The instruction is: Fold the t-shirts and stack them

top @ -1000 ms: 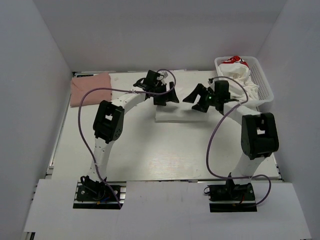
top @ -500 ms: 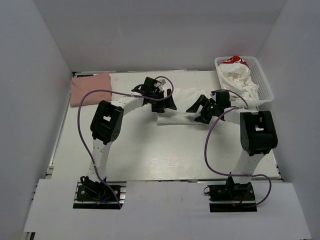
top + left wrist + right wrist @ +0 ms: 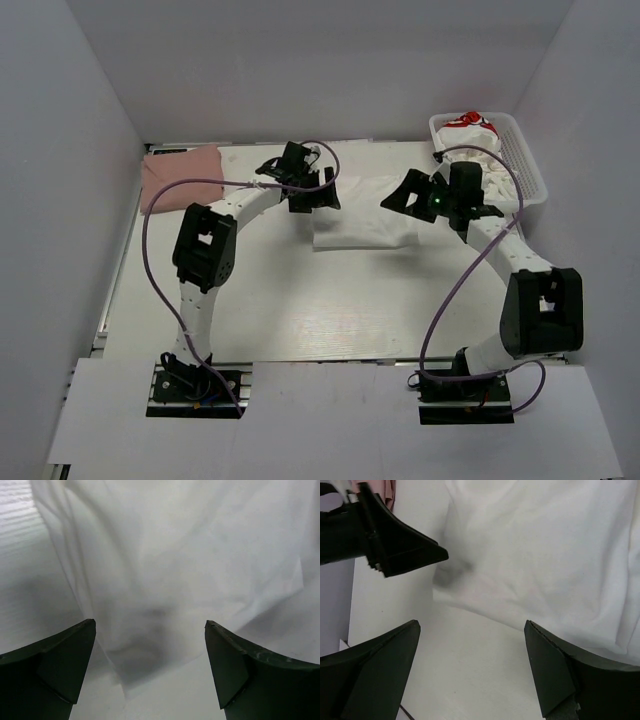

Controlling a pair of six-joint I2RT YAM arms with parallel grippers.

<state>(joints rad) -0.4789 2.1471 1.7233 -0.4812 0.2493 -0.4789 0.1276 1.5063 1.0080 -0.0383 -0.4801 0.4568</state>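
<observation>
From above, we see the pink tee [image 3: 180, 178] folded at the table's [image 3: 300, 300] far left corner. The left gripper [image 3: 318, 200] sits over the left edge of the white tee [image 3: 365, 225], which lies spread and rumpled in the middle of the table. The right gripper [image 3: 400, 200] sits over the tee's right part. At the far right stands the basket [image 3: 530, 175], holding crumpled tees [image 3: 475, 140], white with a red patch on top.

The overhead view does not settle how the claws stand, but the wrist cameras do. The left wrist view shows its jaws spread wide with nothing between them, and the white cloth lies below and ahead, creased, with a soft shadow on it. The right wrist view shows its jaws spread just as wide and empty, over bare table at the tee's edge. It also catches the left gripper at its upper left and a strip of the pink tee behind it. Neither claw touches the cloth.

A second ago the white tee was a narrower block, and it now covers more of the table. Half a second ago the right gripper was lower over the cloth. It now sits higher, with its elbow swung out to the right. The left gripper has barely shifted.
</observation>
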